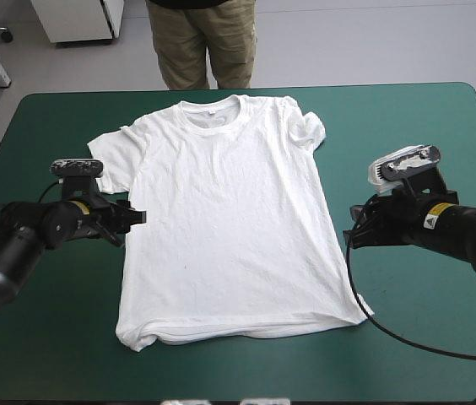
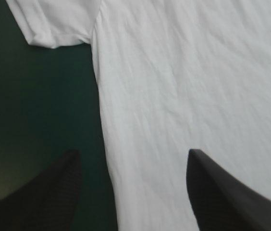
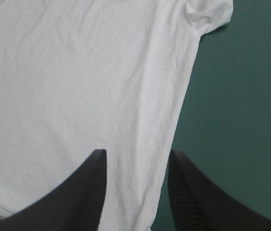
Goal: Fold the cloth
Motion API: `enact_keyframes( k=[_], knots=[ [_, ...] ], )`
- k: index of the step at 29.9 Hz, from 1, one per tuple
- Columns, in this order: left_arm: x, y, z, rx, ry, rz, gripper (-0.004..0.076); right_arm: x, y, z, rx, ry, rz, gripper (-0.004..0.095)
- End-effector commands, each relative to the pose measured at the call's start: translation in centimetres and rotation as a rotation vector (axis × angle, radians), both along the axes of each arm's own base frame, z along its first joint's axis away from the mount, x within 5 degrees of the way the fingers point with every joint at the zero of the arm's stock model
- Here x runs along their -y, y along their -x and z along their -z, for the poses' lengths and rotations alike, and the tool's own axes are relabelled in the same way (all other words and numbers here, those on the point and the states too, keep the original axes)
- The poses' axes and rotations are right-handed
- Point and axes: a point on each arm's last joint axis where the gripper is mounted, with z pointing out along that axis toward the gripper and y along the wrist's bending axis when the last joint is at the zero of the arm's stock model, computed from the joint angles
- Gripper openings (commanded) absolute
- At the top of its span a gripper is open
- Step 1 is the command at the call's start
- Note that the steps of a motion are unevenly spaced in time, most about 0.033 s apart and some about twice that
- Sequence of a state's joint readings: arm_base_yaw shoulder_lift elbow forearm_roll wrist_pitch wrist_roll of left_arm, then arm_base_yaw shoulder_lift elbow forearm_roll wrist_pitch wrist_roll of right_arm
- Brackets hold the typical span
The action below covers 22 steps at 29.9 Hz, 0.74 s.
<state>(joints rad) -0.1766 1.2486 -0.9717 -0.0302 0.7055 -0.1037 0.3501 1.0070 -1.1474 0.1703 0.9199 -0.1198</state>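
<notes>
Right, the T-shirt [image 1: 234,219] lies spread flat mid-worktop [image 1: 407,126], collar at 12 o'clock, hem [image 1: 238,331] at 6.

Risks, my read:
- The pinch takes only the top layer, so the back layer drags and the fold skews.
- The fingers come in shallow and slip off the side edge, catching nothing.
- The sleeve [image 1: 310,126] at 1 o'clock is bunched, so folding over it locks in a lump.
- The hem looks rumpled and could go crooked.
- Uneven lift between the arms twists the shirt.

Pose: the left gripper [image 2: 133,154] is at the shirt's 9 o'clock edge and the right gripper [image 3: 138,151] at its 3 o'clock edge. The left is wide open, the right only part open, and both hold nothing. Each straddles a side edge, one black finger over cloth and the other over bare teal-green cover. Both arms hover above the worktop, reaching inward.
</notes>
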Motion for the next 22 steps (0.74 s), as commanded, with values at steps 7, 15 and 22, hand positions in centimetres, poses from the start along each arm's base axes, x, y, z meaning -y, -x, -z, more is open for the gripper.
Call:
enact_keyframes(
  k=[7, 15, 22],
  knots=[
    [-1.1, -8.0, 1.5, -0.014, 0.121, -0.166, 0.0457, -0.4, -0.7, -0.6, 0.021, 0.000, -0.025, 0.0401],
    [-1.7, -11.2, 5.2, -0.103, 0.091, -0.145, 0.0457, -0.4, -0.7, -0.6, 0.027, -0.002, -0.024, 0.0401],
    [-1.6, -12.9, 8.5, -0.137, 0.107, -0.166, 0.0437, -0.4, -0.7, -0.7, 0.033, -0.005, -0.023, 0.0401]
  ],
)
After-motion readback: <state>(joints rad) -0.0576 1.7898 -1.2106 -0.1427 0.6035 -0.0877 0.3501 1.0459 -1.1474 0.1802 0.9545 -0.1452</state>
